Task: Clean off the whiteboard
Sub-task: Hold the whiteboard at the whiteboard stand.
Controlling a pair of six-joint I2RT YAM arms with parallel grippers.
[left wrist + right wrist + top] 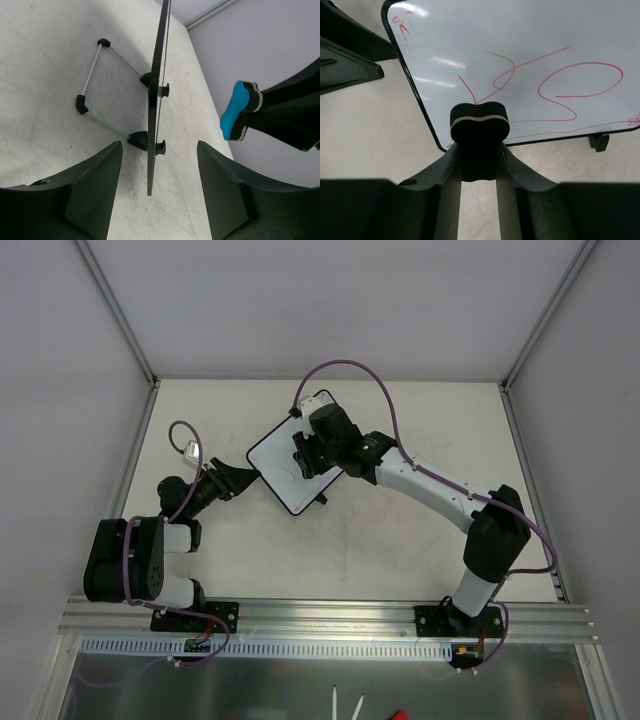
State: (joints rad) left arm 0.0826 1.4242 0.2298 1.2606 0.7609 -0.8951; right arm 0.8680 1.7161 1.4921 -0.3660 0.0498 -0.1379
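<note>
The whiteboard (275,468) stands on its edge on two black feet at the table's middle, with red scribbles (555,95) on its white face (520,40). My right gripper (306,454) is shut on the black bone-shaped eraser (479,125) and holds it in front of the board's lower left part. In the left wrist view the eraser's blue pad (234,111) sits just off the board's face. My left gripper (247,478) is open. Its jaws stand on either side of the board's near edge (156,100) without touching it.
A thin wire prop stand (92,75) with black end caps sticks out behind the board. The white table (400,550) is fenced by pale walls at the left, right and back. The right arm (440,490) reaches across from the right.
</note>
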